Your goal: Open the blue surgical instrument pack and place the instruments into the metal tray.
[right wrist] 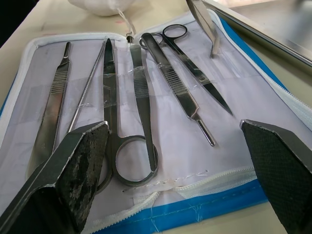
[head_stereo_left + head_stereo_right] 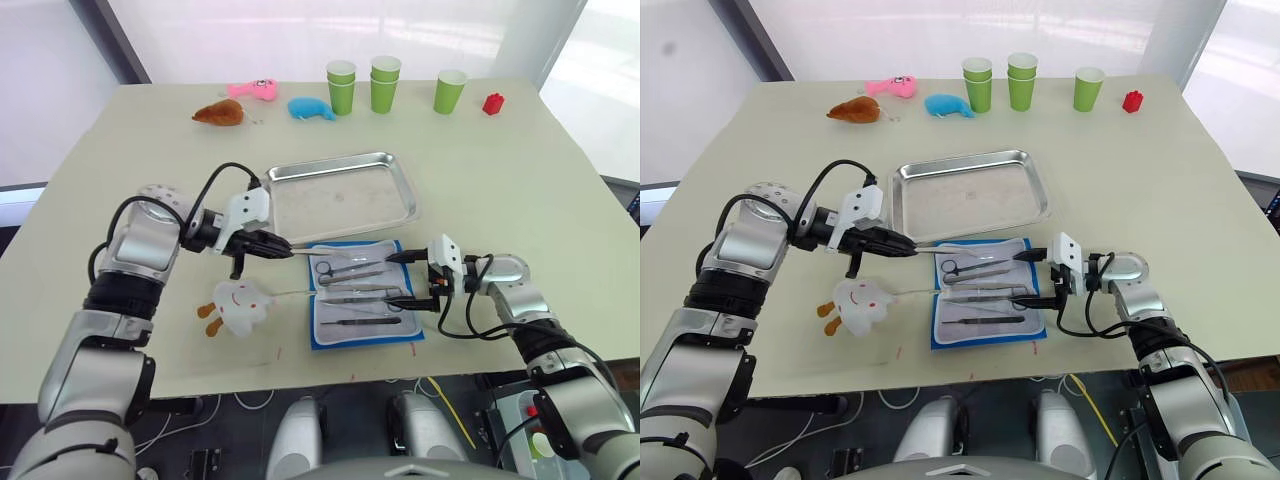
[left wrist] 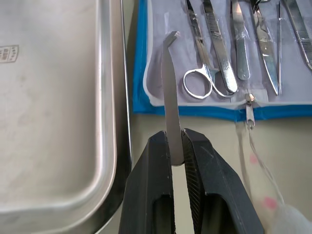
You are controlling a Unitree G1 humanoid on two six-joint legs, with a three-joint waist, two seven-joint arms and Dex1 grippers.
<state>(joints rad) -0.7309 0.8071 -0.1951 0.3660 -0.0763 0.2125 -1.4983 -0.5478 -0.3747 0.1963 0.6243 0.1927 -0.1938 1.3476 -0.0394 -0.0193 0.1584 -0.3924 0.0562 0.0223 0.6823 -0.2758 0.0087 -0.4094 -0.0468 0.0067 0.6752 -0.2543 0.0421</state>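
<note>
Left gripper [image 3: 176, 146] clamps flat instrument [image 3: 169, 97]; right gripper [image 1: 175, 141] wide over pack [image 2: 362, 296]; beige table [image 2: 540, 190].

Tray [image 3: 53, 122] cut off by edge

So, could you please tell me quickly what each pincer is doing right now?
Left pincer: closed on a thin flat silver metal tool with a bent tip.
Right pincer: open, holding nothing.
</note>
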